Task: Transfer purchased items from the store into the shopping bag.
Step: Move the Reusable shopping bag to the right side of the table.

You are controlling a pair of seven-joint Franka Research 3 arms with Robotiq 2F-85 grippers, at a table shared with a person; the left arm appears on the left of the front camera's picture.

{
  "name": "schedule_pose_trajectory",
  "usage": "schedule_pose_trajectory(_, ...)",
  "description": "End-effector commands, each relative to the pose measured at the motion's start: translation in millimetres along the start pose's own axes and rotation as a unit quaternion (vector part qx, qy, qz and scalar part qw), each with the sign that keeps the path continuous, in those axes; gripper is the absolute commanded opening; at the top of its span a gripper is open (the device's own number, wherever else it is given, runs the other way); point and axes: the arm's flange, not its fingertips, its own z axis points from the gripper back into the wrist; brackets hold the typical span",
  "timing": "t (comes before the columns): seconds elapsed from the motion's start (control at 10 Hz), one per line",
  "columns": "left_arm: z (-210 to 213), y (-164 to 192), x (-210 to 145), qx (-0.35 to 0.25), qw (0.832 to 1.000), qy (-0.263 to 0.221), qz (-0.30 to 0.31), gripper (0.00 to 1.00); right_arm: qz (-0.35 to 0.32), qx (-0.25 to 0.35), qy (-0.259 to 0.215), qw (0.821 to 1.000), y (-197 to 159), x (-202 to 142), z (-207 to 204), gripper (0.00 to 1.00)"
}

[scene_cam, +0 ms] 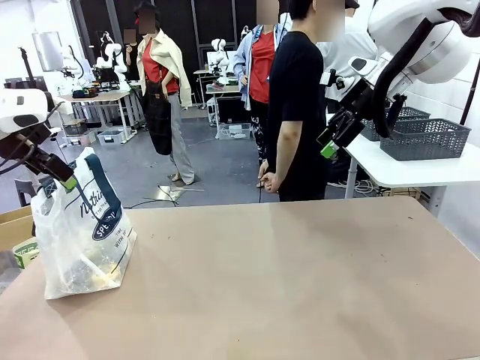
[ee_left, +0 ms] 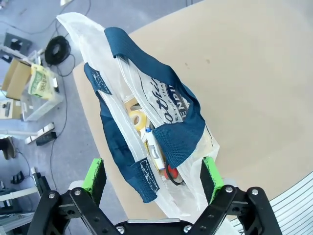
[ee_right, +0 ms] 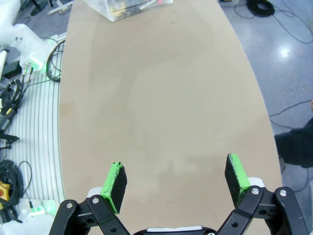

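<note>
Shopping bag [scene_cam: 81, 229] (items inside) on table [scene_cam: 300, 277]

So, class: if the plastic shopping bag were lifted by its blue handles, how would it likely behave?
The shopping bag would probably sag and crumple, since its thin film already looks wrinkled. The packets inside would likely slide together at the bottom. It seems light, so a push may tip it.
</note>
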Motion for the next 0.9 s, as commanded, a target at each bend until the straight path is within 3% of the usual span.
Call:
schedule_pose_trajectory(0.0, -2, -1, 0, -0.007, 1.0, -0.001, 0.005, 1.0, -0.001, 0.002, 0.004, 1.0, 1, -1, -1, 1.0)
schedule_pose_trajectory(0.2, -1, 0, 0, -0.001, 1.0, 0.0, 0.0, 1.0, -0.001, 0.002, 0.004, 1.0, 1, -1, -1, 1.0)
schedule_pose_trajectory(0.4, 0, -3, 14, -0.072, 0.993, -0.044, -0.083, 1.0, -0.001, 0.002, 0.004, 1.0, 1, -1, -1, 1.0)
schedule_pose_trajectory(0.7, -7, -21, 33, -0.24, 0.939, -0.139, -0.204, 1.0, -0.001, 0.002, 0.004, 1.0, 1, -1, -1, 1.0)
schedule_pose_trajectory(0.8, -13, -26, 40, -0.258, 0.923, -0.176, -0.224, 1.0, -0.001, 0.002, 0.004, 1.0, 1, -1, -1, 1.0)
